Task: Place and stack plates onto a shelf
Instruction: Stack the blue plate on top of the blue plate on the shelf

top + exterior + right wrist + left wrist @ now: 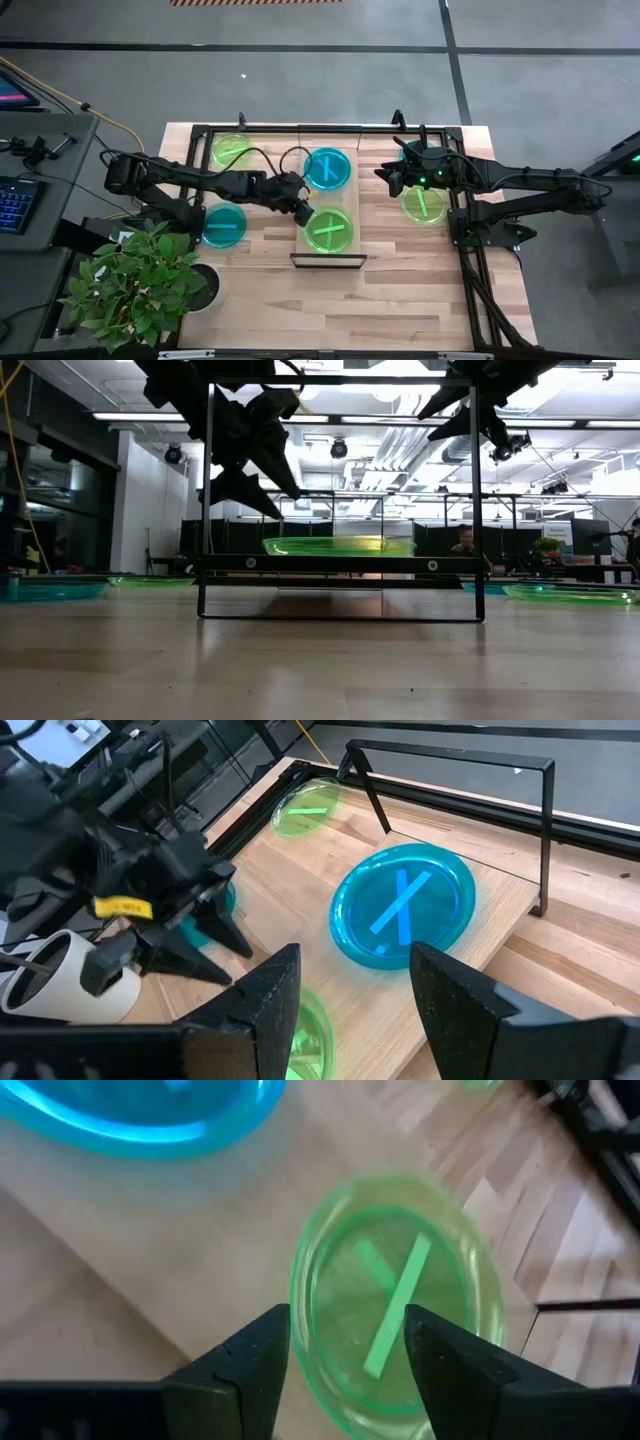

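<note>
Two stacks of two plates sit on the shelf: a blue stack at its far end and a green stack at its near end. Just over the green one's edge hangs the left gripper, fingers spread, holding nothing. Beside the shelf's far end, the right gripper hovers with its fingers apart too.

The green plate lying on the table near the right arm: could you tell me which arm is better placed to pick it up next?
Right: its gripper hangs open beside that green plate, while the left gripper is busy at the shelf.
</note>
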Action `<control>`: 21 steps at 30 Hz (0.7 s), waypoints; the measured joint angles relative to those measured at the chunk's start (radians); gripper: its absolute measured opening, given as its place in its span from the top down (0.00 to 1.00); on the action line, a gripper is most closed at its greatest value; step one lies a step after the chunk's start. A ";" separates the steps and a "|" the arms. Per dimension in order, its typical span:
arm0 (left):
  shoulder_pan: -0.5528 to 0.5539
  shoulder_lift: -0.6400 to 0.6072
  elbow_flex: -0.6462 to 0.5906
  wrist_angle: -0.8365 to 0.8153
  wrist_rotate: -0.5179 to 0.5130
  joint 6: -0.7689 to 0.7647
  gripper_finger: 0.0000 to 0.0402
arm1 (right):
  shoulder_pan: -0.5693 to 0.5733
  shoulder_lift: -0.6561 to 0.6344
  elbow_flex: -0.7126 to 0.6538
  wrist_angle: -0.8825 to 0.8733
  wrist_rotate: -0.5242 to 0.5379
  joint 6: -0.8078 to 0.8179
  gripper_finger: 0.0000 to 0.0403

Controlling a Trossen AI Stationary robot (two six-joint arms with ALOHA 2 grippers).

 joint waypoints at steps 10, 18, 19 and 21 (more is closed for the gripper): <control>0.112 -0.208 0.000 -0.156 -0.172 0.151 0.53 | 0.000 0.025 0.000 0.001 -0.001 0.002 0.57; 0.163 -0.456 -0.115 0.165 -0.130 0.287 0.53 | 0.000 0.045 0.000 0.003 -0.009 0.008 0.57; 0.165 -0.483 -0.152 0.236 -0.108 0.287 0.53 | 0.000 0.045 0.000 0.003 -0.009 0.008 0.57; 0.165 -0.535 -0.237 0.364 -0.067 0.271 0.53 | 0.000 0.045 0.000 0.009 -0.010 0.008 0.57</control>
